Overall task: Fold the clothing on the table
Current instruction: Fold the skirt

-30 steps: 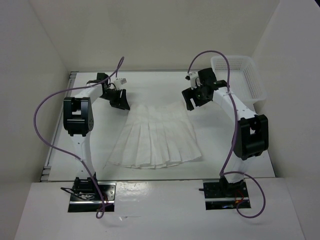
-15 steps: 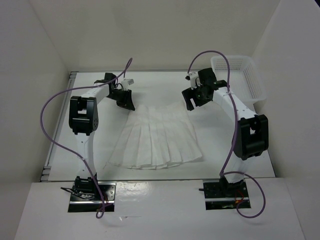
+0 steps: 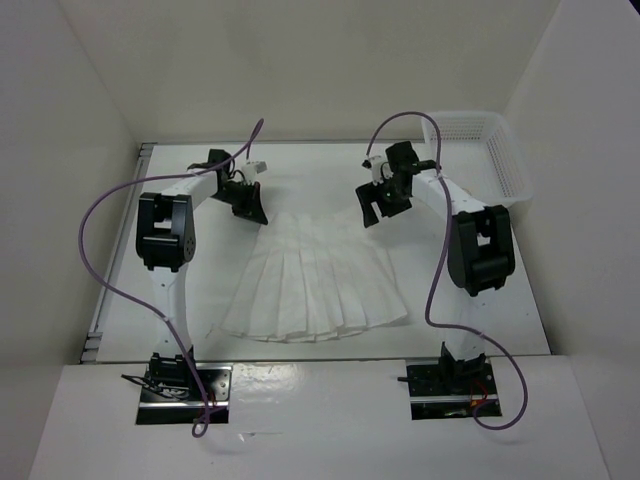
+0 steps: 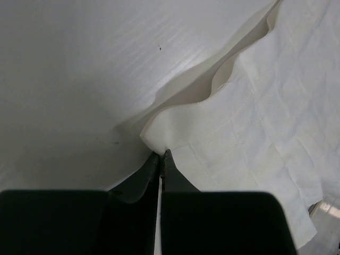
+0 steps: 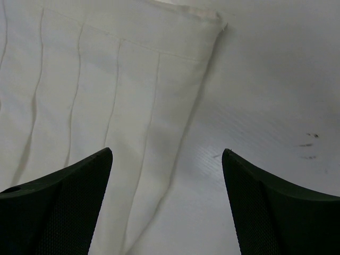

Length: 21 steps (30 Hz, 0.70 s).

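Clothing (image 3: 315, 275), top view: white and pleated, it lies flat at the centre of the table (image 3: 510, 315), narrow end toward 12 o'clock and wide fanned hem toward 6 o'clock.
Left gripper, top view: the left gripper (image 3: 254, 212) is down at the clothing's 11 o'clock corner, jaws drawn together.
Right gripper, top view: the right gripper (image 3: 372, 212) sits over the 1 o'clock corner; whether it touches the cloth cannot be told from here.
Basket, top view: a white mesh basket (image 3: 500, 160) stands at the table's 2 o'clock corner, well apart from the clothing.
Left wrist view: the left gripper (image 4: 161, 156) is closed tight, its tips pinching a corner of the clothing (image 4: 255, 122). The cloth edge ripples up off the table (image 4: 79, 79) toward 1 o'clock.
Right wrist view: the right gripper (image 5: 167, 154) stands wide, holding nothing. Its black fingers (image 5: 64, 202) straddle the side edge of the clothing (image 5: 106, 79). The band corner lies at 1 o'clock, with bare table (image 5: 276, 95) from 1 to 5 o'clock.
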Each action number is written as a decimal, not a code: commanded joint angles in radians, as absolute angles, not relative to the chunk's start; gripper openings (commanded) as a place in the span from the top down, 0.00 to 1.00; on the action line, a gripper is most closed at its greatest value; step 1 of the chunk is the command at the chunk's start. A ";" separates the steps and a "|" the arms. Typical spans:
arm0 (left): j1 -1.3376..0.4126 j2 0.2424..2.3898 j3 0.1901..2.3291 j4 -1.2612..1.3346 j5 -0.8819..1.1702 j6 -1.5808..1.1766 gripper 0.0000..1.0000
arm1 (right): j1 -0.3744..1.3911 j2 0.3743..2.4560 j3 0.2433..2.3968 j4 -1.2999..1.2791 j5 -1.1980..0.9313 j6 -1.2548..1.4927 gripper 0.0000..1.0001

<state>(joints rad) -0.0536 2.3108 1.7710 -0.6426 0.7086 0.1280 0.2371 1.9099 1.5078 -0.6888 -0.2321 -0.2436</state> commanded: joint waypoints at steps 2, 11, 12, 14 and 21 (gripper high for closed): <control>-0.061 2.266 1.718 -0.653 0.657 0.155 1.00 | 0.178 2.014 1.618 -0.653 -0.392 -0.229 0.12; -0.070 2.227 1.663 -0.653 0.629 0.164 1.00 | 0.130 2.173 1.752 -0.676 -0.508 -0.229 0.16; -0.071 2.227 1.663 -0.653 0.620 0.164 1.00 | 0.130 2.184 1.770 -0.687 -0.521 -0.229 0.16; -0.071 2.227 1.663 -0.653 0.611 0.164 1.00 | 0.130 2.216 1.798 -0.699 -0.534 -0.238 0.17; -0.080 2.227 1.672 -0.653 0.601 0.173 1.00 | 0.130 2.293 1.862 -0.735 -0.597 -0.256 0.19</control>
